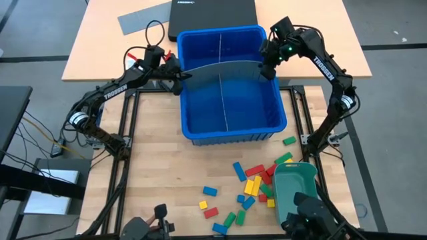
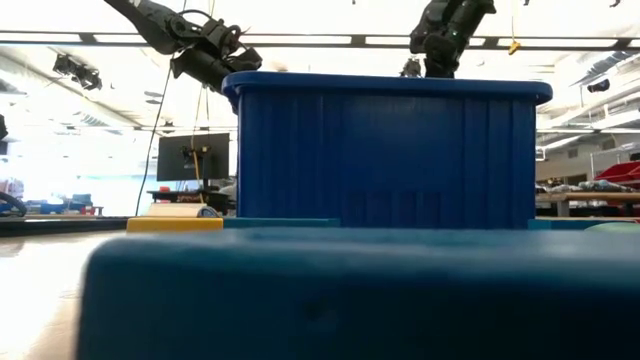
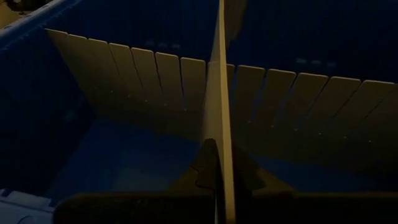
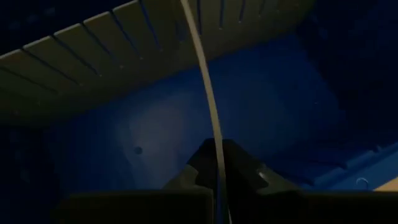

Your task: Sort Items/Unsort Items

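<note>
Both grippers clamped on cross divider (image 1: 220, 65) inside blue bin (image 1: 230, 130): left gripper (image 1: 179, 75) at bin's left wall, right gripper (image 1: 269, 65) at right wall. Dividers being seated; judged early stage. Blocks (image 1: 250, 188) all loose on table (image 1: 160, 180) near front-right corner, beside teal tray (image 1: 293, 181). None in bin; sorting not yet begun.

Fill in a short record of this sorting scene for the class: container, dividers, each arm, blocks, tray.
container: blue bin at table centre, no blocks visible inside
dividers: long grey divider running front to back; crosswise grey divider bowed, held at both ends
left gripper: at bin's left wall, fingers shut on crosswise divider
right gripper: at bin's right wall, fingers shut on crosswise divider
blocks: red, yellow, green, blue, scattered on table in front of the bin
tray: teal tray beside the blocks
</note>
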Robot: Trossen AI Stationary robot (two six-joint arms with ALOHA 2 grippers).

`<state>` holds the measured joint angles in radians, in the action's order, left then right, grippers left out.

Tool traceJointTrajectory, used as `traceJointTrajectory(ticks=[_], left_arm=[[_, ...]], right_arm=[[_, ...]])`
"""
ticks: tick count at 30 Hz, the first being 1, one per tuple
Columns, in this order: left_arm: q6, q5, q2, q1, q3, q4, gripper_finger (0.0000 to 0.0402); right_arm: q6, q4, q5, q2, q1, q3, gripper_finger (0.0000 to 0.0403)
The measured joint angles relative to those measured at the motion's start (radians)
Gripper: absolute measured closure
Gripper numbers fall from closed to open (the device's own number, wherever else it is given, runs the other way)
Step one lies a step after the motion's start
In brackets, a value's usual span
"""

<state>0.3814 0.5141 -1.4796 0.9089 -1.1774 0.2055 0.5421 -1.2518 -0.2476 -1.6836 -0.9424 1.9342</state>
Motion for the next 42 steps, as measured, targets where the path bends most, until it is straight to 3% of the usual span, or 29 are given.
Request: traceJointTrajectory(ticks=[15, 27, 42], left_arm=[[0.061, 0.014, -0.001, -0.001, -0.046, 0.077, 0.0389], [0.064, -0.023, 0.008, -0.002, 0.045, 0.102, 0.0390], [0.060, -0.069, -0.003, -0.014, 0.069, 0.061, 0.0390]], right_arm=[[0.017, 0.033, -0.071, 0.005, -0.021, -0.224, 0.0401], [0.013, 0.082, -0.091, 0.002, -0.022, -0.198, 0.0402], [0.011, 0.135, -0.103, 0.005, -0.024, -0.312, 0.0402]])
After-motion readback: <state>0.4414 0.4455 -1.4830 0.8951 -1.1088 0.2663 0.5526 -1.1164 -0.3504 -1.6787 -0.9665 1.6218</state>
